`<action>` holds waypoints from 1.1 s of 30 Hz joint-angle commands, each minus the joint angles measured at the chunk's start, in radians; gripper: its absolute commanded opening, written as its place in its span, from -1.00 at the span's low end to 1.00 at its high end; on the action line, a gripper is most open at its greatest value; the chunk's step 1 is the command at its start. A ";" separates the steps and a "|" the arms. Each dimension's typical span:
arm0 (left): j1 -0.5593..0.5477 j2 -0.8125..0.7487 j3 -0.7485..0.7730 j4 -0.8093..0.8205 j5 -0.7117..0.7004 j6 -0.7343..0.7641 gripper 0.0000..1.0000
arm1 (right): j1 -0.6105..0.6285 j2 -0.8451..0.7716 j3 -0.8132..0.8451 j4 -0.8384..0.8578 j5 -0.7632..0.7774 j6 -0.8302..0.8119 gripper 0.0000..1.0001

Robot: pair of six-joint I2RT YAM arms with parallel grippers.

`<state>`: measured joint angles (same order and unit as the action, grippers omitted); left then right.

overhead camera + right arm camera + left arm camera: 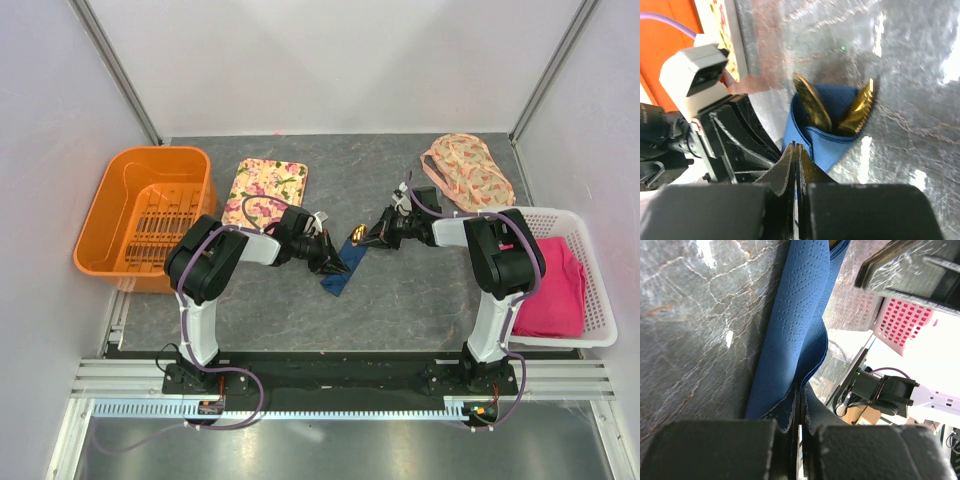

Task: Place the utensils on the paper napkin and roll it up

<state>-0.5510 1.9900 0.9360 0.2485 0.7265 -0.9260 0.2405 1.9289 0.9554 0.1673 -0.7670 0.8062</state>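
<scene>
The dark blue paper napkin (341, 268) lies partly rolled on the grey table between my two grippers. Gold utensils (357, 236) stick out of its far end. In the right wrist view two gold tips (812, 102) sit inside the open end of the blue roll (827, 145). My right gripper (796, 146) is shut, its tips pinching the napkin's edge at that end; it also shows in the top view (376, 238). My left gripper (801, 390) is shut on the napkin's edge (800, 315), and it shows in the top view (325, 254) on the roll's left side.
An orange basket (145, 215) stands at the left, a floral tray (266, 185) behind the left gripper. A floral cloth bag (468, 170) lies at the back right. A white basket (590, 240) with pink cloth (552, 285) stands at the right.
</scene>
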 commanded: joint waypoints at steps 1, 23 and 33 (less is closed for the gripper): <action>0.006 0.016 0.000 -0.052 -0.049 0.058 -0.96 | 0.002 0.007 -0.030 0.018 0.003 0.013 -1.00; 0.005 0.021 0.004 -0.052 -0.047 0.069 -0.96 | 0.057 0.061 -0.027 0.017 0.023 -0.005 -1.00; 0.006 -0.034 0.007 -0.009 -0.019 0.056 -0.96 | 0.057 0.122 -0.044 -0.006 0.063 -0.029 -1.00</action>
<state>-0.5491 1.9884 0.9371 0.2413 0.7383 -0.9154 0.2871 1.9888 0.9245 0.2047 -0.7734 0.8131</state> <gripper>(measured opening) 0.025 0.007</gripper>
